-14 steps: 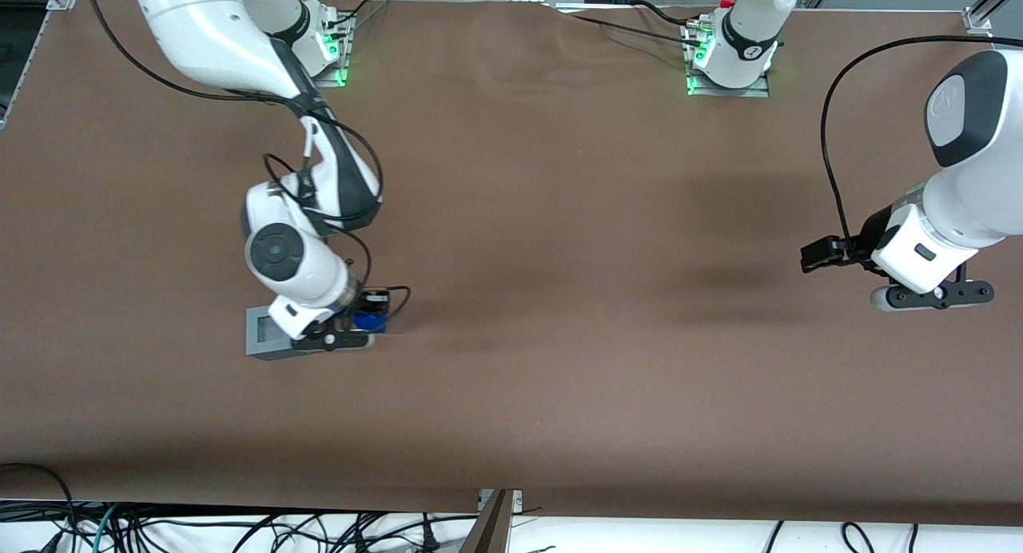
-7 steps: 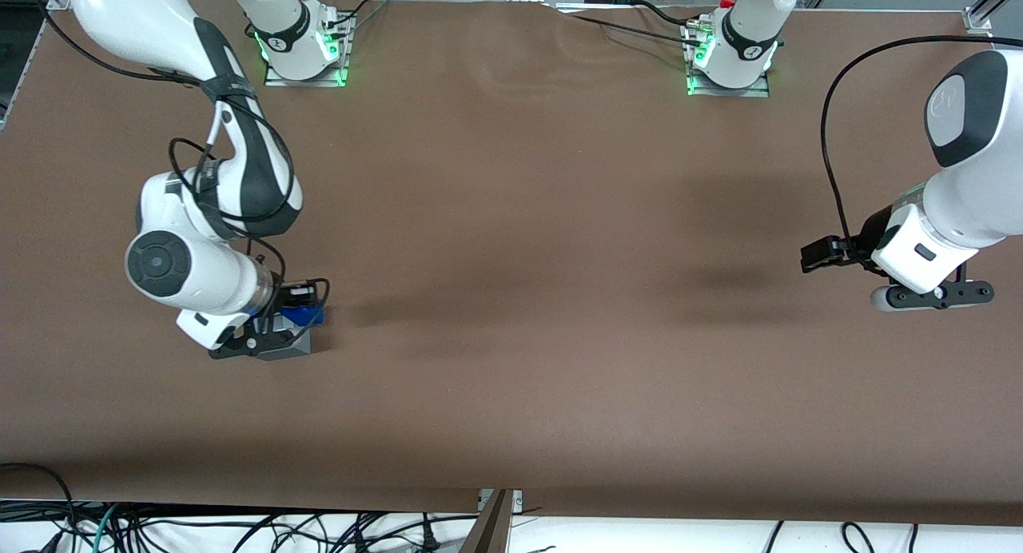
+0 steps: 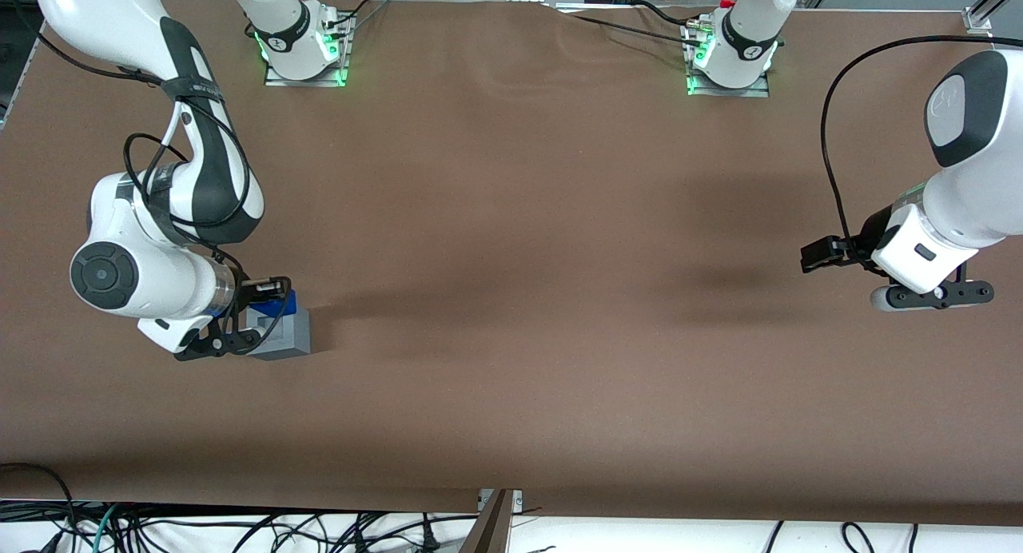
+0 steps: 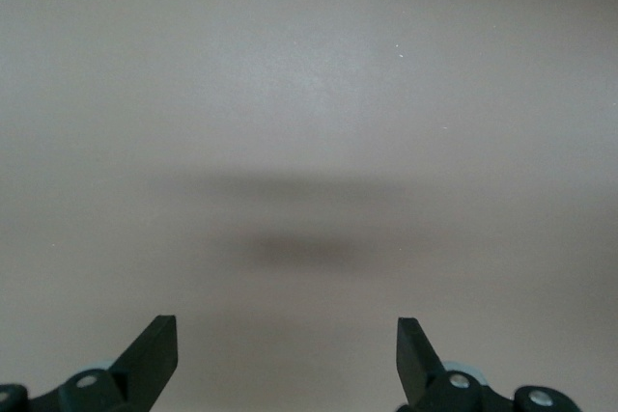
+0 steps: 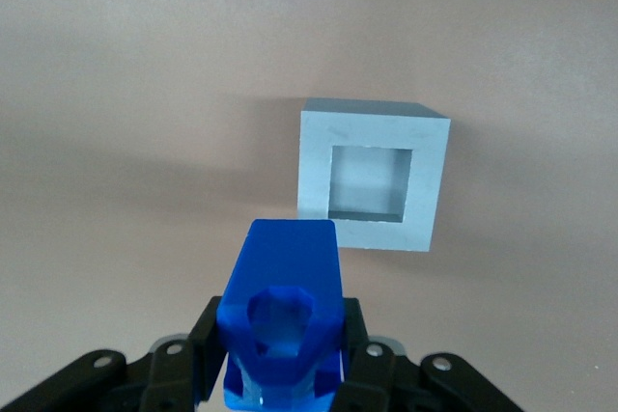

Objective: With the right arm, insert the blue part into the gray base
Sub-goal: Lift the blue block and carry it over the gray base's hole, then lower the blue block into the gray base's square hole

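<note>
Claw [image 5: 280,373] grips blue part [image 5: 282,315] above gray base [image 5: 372,173]; center it over the base's square hole just ahead, keep it upright, then lower slowly.

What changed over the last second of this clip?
The right arm's pincer, shut on the blue part, carried it sideways toward the working arm's end of the table, over the gray base. The base stayed put, its recess empty.
</note>
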`<state>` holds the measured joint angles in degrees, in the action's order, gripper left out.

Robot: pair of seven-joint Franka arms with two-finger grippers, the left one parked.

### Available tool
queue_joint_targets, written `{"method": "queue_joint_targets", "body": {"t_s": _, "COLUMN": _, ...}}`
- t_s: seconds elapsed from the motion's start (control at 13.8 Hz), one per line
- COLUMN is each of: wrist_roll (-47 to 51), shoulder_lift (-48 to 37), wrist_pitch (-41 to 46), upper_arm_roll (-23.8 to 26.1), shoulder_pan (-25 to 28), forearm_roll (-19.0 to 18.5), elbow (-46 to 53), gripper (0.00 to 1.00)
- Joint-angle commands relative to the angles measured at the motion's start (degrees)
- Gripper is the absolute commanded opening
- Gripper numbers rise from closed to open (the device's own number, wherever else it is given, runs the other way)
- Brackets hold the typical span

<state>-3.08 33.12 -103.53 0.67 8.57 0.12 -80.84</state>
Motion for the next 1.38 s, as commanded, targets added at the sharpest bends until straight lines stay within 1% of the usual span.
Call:
{"method": "queue_joint_targets", "body": {"t_s": 0.0, "wrist_roll": -1.1, "shoulder_lift": 2.9, "wrist_pitch": 4.4, "upper_arm_roll": 0.5, "shoulder_pan": -0.5, "forearm_roll": -0.2, "elbow": 6.1, "gripper": 0.19}}
{"method": "queue_joint_targets", "body": {"t_s": 0.22, "wrist_roll": -2.5, "shoulder_lift": 7.5, "wrist_pitch": 7.9, "upper_arm_roll": 0.4, "shoulder_pan": -1.5, "forearm_roll": -0.3, "elbow": 13.5, "gripper": 0.19}}
{"method": "queue_joint_targets", "body": {"t_s": 0.51, "wrist_roll": -4.7, "shoulder_lift": 12.2, "wrist_pitch": 7.3, "upper_arm_roll": 0.0, "shoulder_pan": -3.0, "forearm_roll": -0.5, "elbow": 18.9, "gripper": 0.19}}
{"method": "queue_joint_targets", "body": {"t_s": 0.65, "wrist_roll": -5.8, "shoulder_lift": 12.9, "wrist_pitch": 6.8, "upper_arm_roll": -0.4, "shoulder_pan": -3.3, "forearm_roll": -0.5, "elbow": 19.4, "gripper": 0.19}}
{"method": "queue_joint_targets", "body": {"t_s": 1.31, "wrist_roll": -4.9, "shoulder_lift": 13.6, "wrist_pitch": 7.3, "upper_arm_roll": -0.5, "shoulder_pan": -3.6, "forearm_roll": -0.3, "elbow": 18.6, "gripper": 0.19}}
